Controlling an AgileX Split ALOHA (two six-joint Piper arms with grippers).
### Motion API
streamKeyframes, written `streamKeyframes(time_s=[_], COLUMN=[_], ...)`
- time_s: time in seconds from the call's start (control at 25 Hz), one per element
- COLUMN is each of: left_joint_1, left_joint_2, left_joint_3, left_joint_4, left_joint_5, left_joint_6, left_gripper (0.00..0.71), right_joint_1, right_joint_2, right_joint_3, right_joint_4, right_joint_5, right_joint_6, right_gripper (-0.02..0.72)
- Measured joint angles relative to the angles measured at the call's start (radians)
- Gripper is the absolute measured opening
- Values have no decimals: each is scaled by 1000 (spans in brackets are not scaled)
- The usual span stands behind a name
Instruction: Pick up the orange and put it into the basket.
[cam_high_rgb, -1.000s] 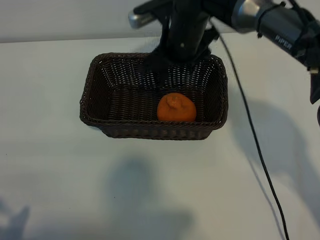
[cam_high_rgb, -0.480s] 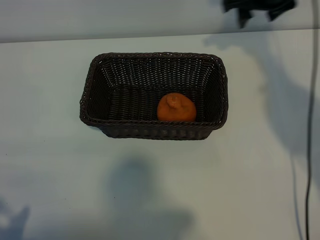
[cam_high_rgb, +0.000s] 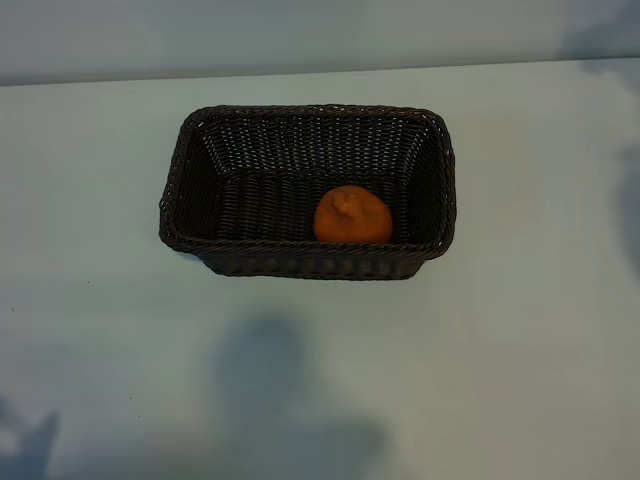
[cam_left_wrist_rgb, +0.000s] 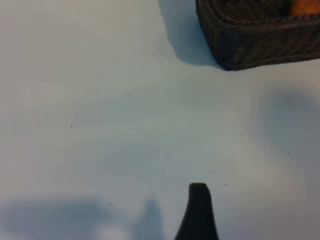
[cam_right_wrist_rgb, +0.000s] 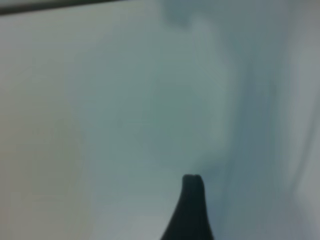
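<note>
Neither claw shows in the exterior view. One dark fingertip of the left claw (cam_left_wrist_rgb: 198, 212) hangs over bare tabletop (cam_high_rgb: 520, 380), the basket's corner well off from it; its jaws stand wide and empty. How far apart the jaws of the right claw (cam_right_wrist_rgb: 189, 210) stand, I cannot tell. The orange (cam_high_rgb: 352, 216) lies inside the basket (cam_high_rgb: 300, 262), right of centre, against the near wall.

one dark fingertip (cam_left_wrist_rgb: 198, 210) of the left pincer and one (cam_right_wrist_rgb: 190, 207) of the right show.
</note>
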Motion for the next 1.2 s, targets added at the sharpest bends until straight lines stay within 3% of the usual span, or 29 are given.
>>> streamKeyframes(time_s=[0.4, 1.0, 1.2], left_joint_1=[0, 0, 0], left_joint_2=[0, 0, 0], left_joint_3=[0, 0, 0], left_joint_4=[0, -1, -1], left_joint_5=[0, 0, 0], left_joint_6=[0, 3, 3], left_gripper=[590, 590, 590], right_joint_1=[-64, -64, -51], right_joint_2=[-248, -891, -1161], right_joint_3=[83, 393, 544], right_joint_4=[125, 170, 165], right_joint_5=[9, 17, -57], right_joint_6=[-64, -112, -130], right_gripper=[565, 563, 562])
